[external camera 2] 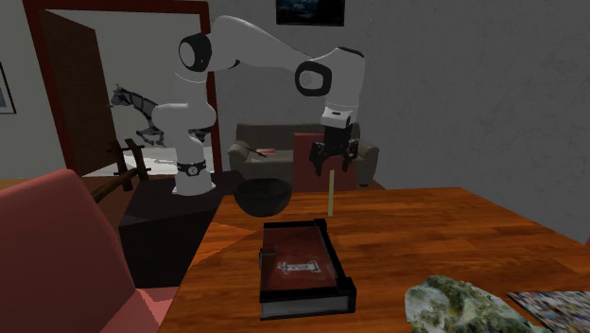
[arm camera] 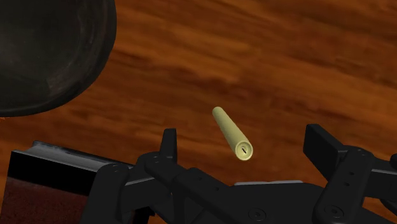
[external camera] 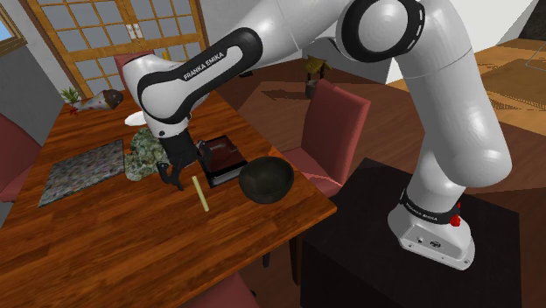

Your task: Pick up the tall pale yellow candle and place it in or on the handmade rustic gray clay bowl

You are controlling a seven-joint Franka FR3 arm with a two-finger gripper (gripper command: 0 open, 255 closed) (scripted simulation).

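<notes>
Tool [external camera: 172,180] status: open wide; I grip nothing, hovering above one upright candle [external camera: 200,194]. Tabletop [external camera: 131,232] carries one dark bowl [external camera: 265,179] and one red book [external camera: 223,157].

A home: a dining room opening onto a living room. In the shoulder view a wooden dining table [external camera: 105,238] bears a patterned placemat [external camera: 83,171], with red upholstered chairs [external camera: 337,122] at its three o'clock and paned lattice doors [external camera: 131,35] at twelve. In the second exterior view a sofa [external camera 2: 255,135] stands at the table's twelve o'clock, with a framed picture [external camera 2: 308,9] on the grey wall above it
</notes>
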